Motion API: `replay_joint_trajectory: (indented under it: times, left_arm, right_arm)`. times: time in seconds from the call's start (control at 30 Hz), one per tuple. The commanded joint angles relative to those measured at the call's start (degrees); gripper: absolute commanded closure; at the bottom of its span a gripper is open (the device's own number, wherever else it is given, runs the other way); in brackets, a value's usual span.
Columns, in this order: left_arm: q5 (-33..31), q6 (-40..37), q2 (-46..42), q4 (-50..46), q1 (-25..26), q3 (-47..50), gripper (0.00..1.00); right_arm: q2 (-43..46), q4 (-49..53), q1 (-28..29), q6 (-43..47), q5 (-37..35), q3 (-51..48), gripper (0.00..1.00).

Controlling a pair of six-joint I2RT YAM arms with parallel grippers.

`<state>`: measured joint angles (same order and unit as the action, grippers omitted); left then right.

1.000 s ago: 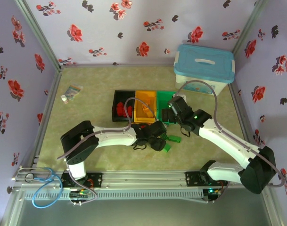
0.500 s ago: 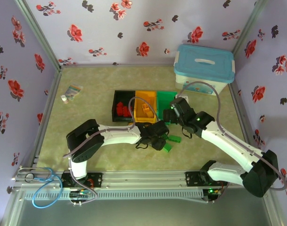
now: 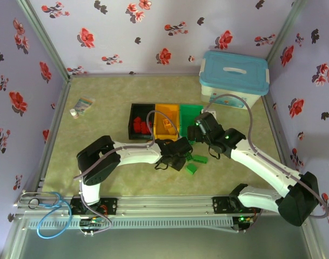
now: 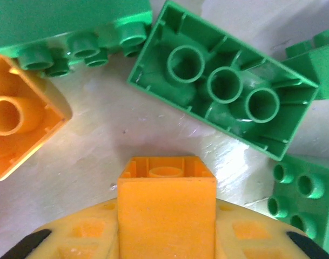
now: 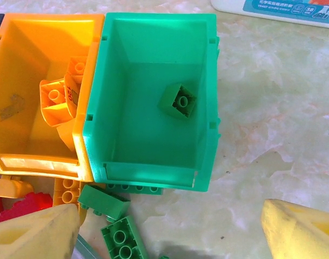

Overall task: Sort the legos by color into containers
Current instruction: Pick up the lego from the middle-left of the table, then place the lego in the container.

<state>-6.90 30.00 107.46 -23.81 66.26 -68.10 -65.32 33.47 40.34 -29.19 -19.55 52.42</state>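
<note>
Orange plastic brick [image 4: 167,208] at 6 o'clock in the left wrist view, pinched by its flat side walls between the foam pads of the left gripper [image 4: 165,245]. It sits low among loose green bricks [image 4: 223,89], which lie at 6 o'clock from the bins. It looks light, rigid and slick, so the smooth sides should grip better than the studs. The right gripper [image 5: 169,232] hangs spread wide above the green bin [image 5: 153,178], holding nothing.

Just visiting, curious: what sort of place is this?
Likely a robot test booth: flowered fabric walls, white robot arms bolted at a marbled table, coloured plastic bricks beside three small open bins.
</note>
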Motion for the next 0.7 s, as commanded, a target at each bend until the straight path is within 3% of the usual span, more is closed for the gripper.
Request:
replay_joint_trajectory:
  times: [0.0,0.23,0.67]
  left_arm:
    - [-2.34,-0.66,-5.76,-3.46,-1.74,-1.37,0.70]
    - [-2.48,-3.90,-12.28,-4.00,-10.93,-4.32,0.70]
    - [-2.33,-7.98,-2.52,-6.03,-19.77,-18.16,0.69]
  right_arm:
    - [1.75,-1.19,-0.43,-1.57,-1.84,-0.99,0.13]
    - [1.83,-1.83,-0.54,-2.70,-0.65,-2.07,0.13]
    - [2.82,-1.74,-0.52,-4.22,2.22,-5.27,0.13]
